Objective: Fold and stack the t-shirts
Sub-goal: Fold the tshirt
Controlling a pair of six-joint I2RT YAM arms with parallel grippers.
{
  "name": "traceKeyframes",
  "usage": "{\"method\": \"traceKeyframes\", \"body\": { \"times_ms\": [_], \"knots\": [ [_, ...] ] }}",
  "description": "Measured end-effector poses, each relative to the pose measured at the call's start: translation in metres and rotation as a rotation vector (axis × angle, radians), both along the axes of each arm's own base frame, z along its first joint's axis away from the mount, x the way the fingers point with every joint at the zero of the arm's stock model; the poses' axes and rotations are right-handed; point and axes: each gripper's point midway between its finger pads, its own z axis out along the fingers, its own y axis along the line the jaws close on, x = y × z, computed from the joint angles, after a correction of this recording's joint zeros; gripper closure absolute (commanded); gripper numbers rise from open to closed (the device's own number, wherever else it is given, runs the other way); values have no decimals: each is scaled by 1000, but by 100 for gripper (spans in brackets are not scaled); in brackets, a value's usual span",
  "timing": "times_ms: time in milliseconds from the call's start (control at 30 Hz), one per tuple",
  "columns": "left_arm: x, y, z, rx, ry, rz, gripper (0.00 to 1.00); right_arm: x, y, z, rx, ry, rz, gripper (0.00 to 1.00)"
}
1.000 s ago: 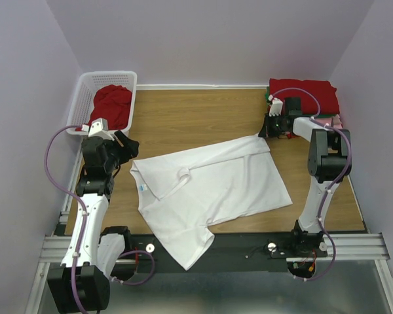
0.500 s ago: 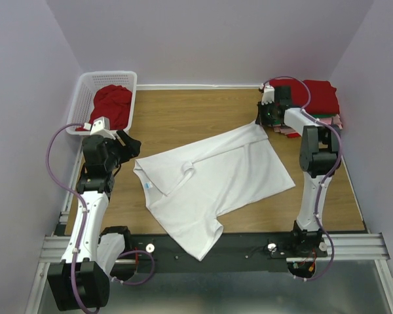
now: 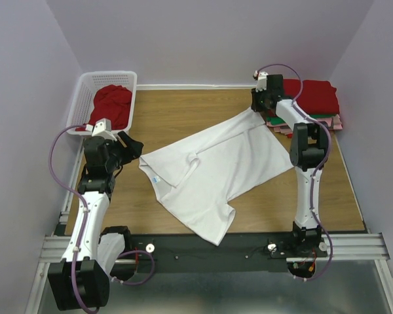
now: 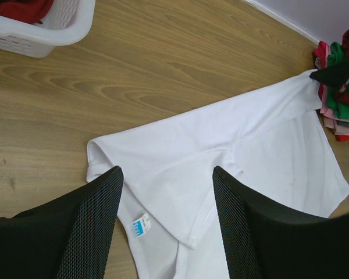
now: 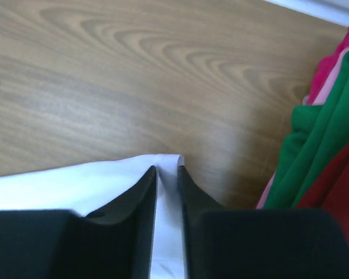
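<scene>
The right claw (image 3: 257, 104) is pinched nearly shut on a far corner of the white shirt (image 3: 209, 170). In the right wrist view its two dark fingers (image 5: 136, 197) stand close together with a narrow fold of the white hem between them, the right claw's tips (image 5: 167, 174) low over the table (image 3: 183, 111). That corner lies just beside the stack (image 3: 314, 95) of folded shirts at the far right. The stack has red on top, with green and pink edges showing at its side (image 5: 320, 139).

The left claw (image 3: 132, 147) is spread wide and holds nothing. It hangs over the shirt's left edge, and between its mesh-faced fingers (image 4: 99, 215) the white cloth and a small blue label (image 4: 139, 225) show.

The white shirt lies across the middle of the table, mostly flat, running slantwise from the held corner at the far right toward the near edge. Its left part is folded over onto itself, and one sleeve reaches the table's front edge.

A white basket (image 3: 85, 91) sits at the far left corner, well apart from the white shirt, with a crumpled red shirt (image 3: 111, 104) inside.
</scene>
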Motion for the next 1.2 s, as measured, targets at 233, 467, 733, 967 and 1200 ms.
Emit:
{"method": "traceKeyframes", "body": {
  "times_ms": [233, 467, 733, 967, 1200],
  "knots": [
    [6, -6, 13, 25, -26, -31, 32, 18, -3, 13, -39, -51, -25, 39],
    [40, -53, 11, 149, 35, -145, 44, -10, 9, 68, -22, -105, 70, 11],
    [78, -84, -48, 364, 231, -166, 62, -150, 47, 174, 166, -208, 355, 11],
    [83, -80, -120, 528, 444, -177, 65, -216, 49, 106, 203, -30, 393, 10],
    [70, -76, -153, 580, 552, -212, 66, -232, 48, 84, 215, 37, 403, 10]
  ]
}}
